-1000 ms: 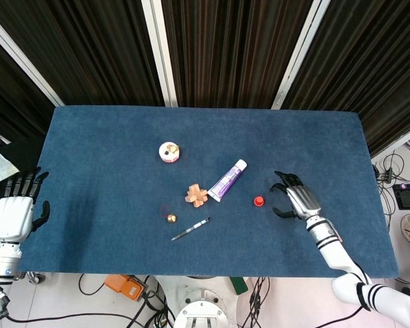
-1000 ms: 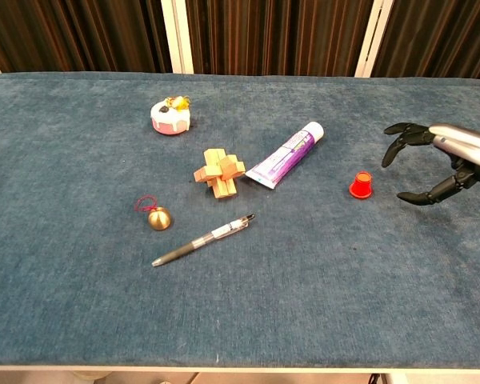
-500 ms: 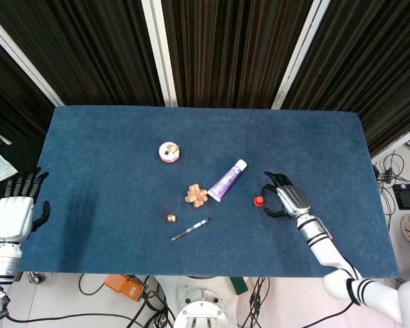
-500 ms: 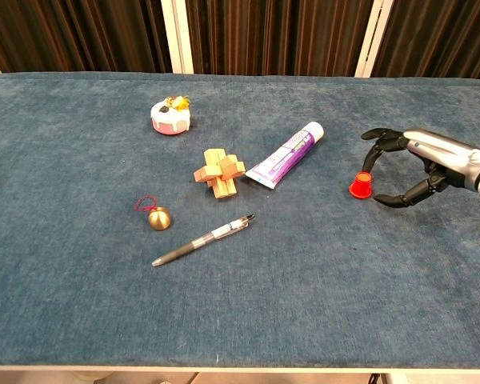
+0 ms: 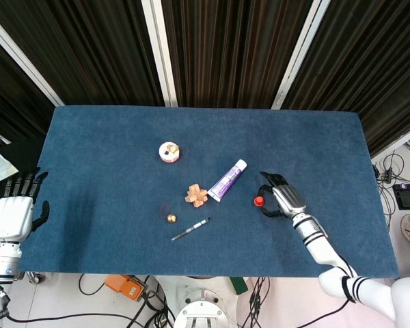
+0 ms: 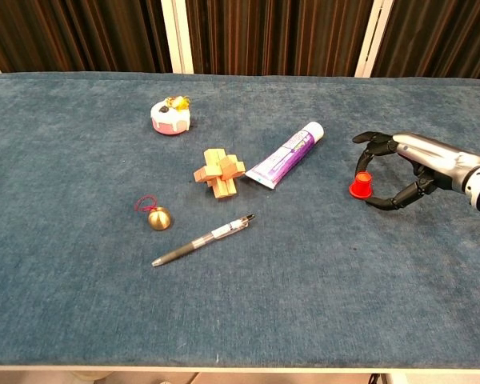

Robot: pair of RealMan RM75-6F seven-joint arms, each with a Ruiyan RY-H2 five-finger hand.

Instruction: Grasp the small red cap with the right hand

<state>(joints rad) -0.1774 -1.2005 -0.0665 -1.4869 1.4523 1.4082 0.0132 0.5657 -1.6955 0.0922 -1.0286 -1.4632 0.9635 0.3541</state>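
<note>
The small red cap stands on the blue cloth right of centre. My right hand lies just to the right of it, fingers and thumb curved apart around the cap, with fingertips close beside it. I cannot tell whether they touch it; nothing is held. My left hand hangs off the table's left edge, fingers spread and holding nothing; the chest view does not show it.
A purple-and-white tube lies just left of the cap. Further left are a wooden puzzle, a pen, a gold bell and a pink-and-white round toy.
My right hand has slid left across the cloth from a gap away to right beside the cap, its fingers now curving around it. The left hand has not moved.
</note>
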